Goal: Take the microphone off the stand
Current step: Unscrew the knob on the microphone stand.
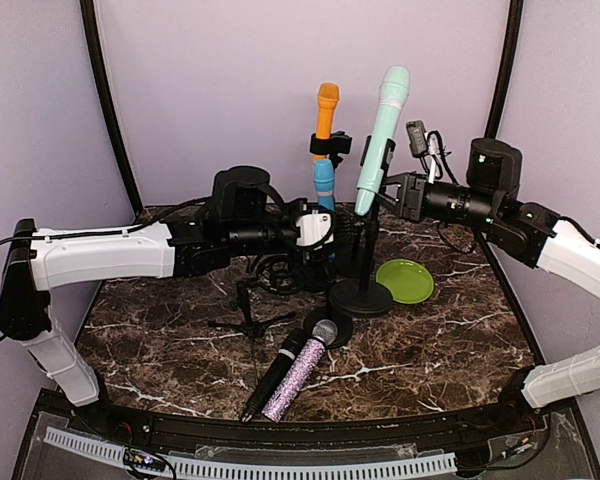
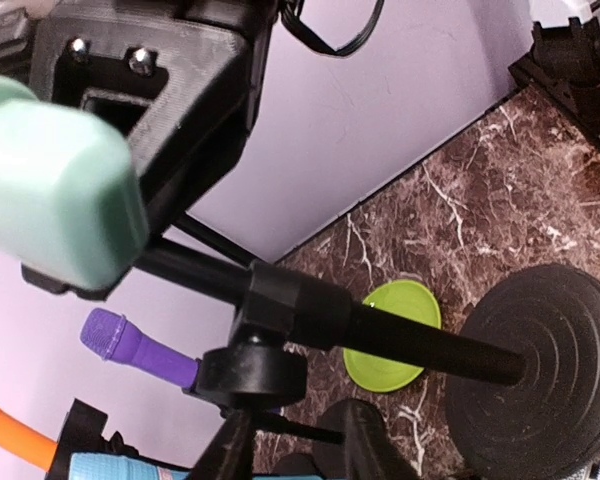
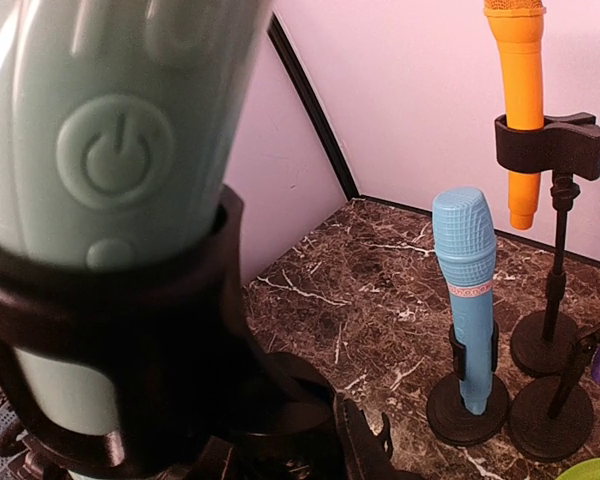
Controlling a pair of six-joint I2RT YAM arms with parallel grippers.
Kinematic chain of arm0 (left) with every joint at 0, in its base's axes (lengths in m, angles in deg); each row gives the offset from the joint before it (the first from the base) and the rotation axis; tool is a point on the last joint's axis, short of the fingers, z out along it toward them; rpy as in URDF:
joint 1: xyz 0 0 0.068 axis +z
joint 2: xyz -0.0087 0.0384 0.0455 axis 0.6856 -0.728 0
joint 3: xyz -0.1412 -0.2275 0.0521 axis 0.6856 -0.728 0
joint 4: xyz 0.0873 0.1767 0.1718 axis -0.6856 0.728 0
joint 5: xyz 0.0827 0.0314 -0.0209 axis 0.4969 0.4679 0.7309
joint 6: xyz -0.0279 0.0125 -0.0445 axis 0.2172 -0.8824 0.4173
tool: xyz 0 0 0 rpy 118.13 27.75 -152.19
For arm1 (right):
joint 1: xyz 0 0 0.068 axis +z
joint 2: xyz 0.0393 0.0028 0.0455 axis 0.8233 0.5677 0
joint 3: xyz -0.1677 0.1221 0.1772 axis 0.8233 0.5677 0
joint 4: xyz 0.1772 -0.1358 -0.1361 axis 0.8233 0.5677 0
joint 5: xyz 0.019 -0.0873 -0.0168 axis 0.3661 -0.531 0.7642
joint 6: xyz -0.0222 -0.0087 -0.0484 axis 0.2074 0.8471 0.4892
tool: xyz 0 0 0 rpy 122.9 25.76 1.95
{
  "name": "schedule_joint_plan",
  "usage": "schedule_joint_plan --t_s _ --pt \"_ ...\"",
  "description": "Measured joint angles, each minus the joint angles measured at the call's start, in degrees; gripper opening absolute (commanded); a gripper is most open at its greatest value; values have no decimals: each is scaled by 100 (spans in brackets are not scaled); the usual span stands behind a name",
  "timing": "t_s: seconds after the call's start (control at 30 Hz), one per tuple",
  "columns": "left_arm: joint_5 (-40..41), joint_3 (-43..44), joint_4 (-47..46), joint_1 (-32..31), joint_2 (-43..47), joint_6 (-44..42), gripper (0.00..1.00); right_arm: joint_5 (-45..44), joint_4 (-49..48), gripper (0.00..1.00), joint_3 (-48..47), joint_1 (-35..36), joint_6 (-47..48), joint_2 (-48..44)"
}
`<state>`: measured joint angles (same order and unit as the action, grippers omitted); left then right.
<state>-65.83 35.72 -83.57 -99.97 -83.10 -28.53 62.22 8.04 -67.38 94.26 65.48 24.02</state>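
Observation:
A mint-green microphone [image 1: 383, 120] stands tilted in the black clip [image 3: 100, 310] of a tall stand [image 1: 360, 297]. In the right wrist view the microphone [image 3: 110, 130] fills the left side, power button showing. My right gripper [image 1: 391, 190] reaches in from the right and is shut on the stand just under the clip; its jaws [image 3: 280, 452] are mostly hidden in dark. My left gripper [image 1: 327, 228] is at the stand's pole from the left. In the left wrist view its fingers [image 2: 298, 425] stand a little apart just short of the pole's knob [image 2: 252, 375], the microphone's end [image 2: 50, 190] above.
An orange microphone [image 1: 327, 108] and a blue one [image 1: 324, 182] stand in their own stands behind. A purple microphone [image 2: 140, 350] shows in the left wrist view. A green plate [image 1: 404, 280] lies right of the stand's base. Two microphones [image 1: 292, 375] lie in front, by a small tripod [image 1: 248, 320].

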Motion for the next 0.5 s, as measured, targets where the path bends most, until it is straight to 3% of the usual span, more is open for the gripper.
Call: schedule_joint_plan --t_s 0.1,0.5 --pt "15 -4 -68 0 15 -4 46 2 2 0 0 0 2 0" --pt "-63 -219 -649 -4 234 -310 46 48 0 0 0 0 0 9"
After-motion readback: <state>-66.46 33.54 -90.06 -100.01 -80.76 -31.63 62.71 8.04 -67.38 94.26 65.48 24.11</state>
